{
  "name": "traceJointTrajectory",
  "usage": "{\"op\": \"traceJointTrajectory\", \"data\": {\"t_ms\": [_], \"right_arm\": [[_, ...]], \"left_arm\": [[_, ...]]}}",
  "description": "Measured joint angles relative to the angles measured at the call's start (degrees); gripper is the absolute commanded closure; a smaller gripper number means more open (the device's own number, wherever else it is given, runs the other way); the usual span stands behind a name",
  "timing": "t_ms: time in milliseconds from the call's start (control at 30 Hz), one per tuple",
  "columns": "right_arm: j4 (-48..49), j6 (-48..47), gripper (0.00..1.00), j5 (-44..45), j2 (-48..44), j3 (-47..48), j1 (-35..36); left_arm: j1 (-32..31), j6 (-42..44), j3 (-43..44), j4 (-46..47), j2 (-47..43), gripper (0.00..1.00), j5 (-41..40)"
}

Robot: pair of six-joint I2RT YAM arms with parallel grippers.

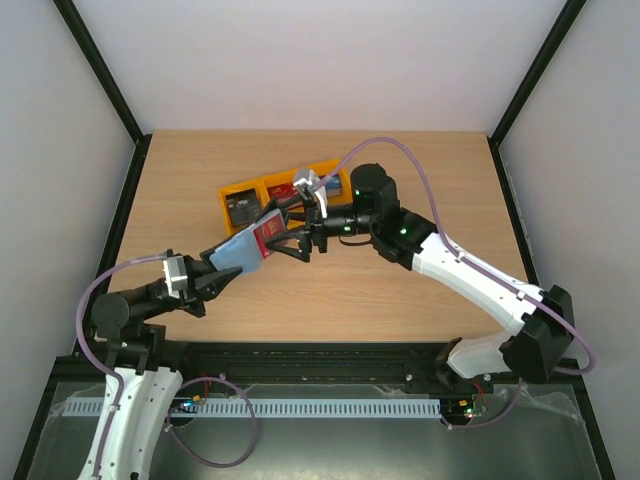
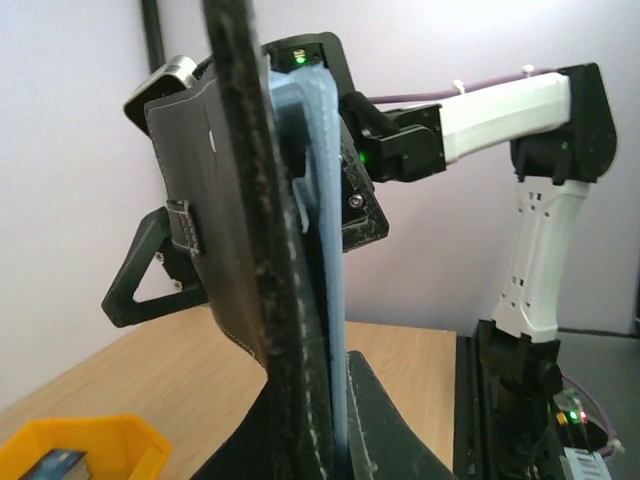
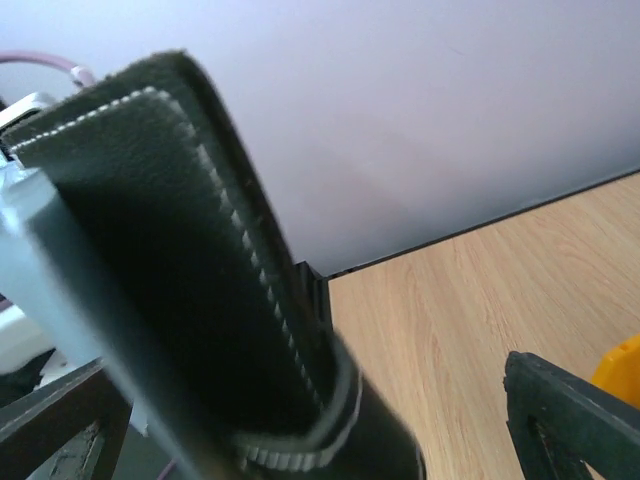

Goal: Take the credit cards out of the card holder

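Left gripper (image 1: 218, 275) clamped on card holder (image 1: 238, 252), held up off table (image 1: 400, 300). Right gripper (image 1: 287, 230) spread wide, flanking holder's far end (red credit card (image 1: 268, 236) showing there).

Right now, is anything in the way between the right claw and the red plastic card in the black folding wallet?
Nothing visible does. The right gripper stands open right beside the red plastic card, which shows in the small black bifold card holder that the left gripper clamps above the wooden table.
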Motion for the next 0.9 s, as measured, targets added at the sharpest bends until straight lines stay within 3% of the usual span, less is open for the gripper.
{"op": "traceJointTrajectory", "data": {"t_ms": [333,633,667,733,800,867,900], "right_arm": [[-2.29,-7.06,0.01,-8.07,-4.46,-0.55,0.0],[-7.96,-12.0,0.03,-8.41,-6.36,-0.57,0.0],[-7.96,-12.13,0.07,-8.48,-6.47,-0.57,0.0],[-7.89,-12.35,0.27,-8.94,-6.58,-0.57,0.0],[-8.11,-12.59,0.52,-9.49,-6.58,-0.52,0.0],[-8.59,-12.74,0.85,-10.27,-6.51,-0.42,0.0],[-8.94,-12.59,0.95,-10.64,-6.51,-0.37,0.0]], "left_arm": [[-2.45,9.22,5.57,-5.18,4.96,0.98,4.81],[-3.87,12.5,6.27,-8.04,6.82,0.98,5.79],[-4.04,12.74,6.4,-8.26,7.06,0.98,5.79],[-4.24,12.98,6.58,-8.81,7.17,0.98,5.77],[-4.46,13.07,6.6,-8.92,7.17,0.98,5.77],[-4.46,13.05,6.6,-9.25,7.17,0.98,5.73],[-4.46,13.05,6.6,-9.44,7.17,0.98,5.73]]}}
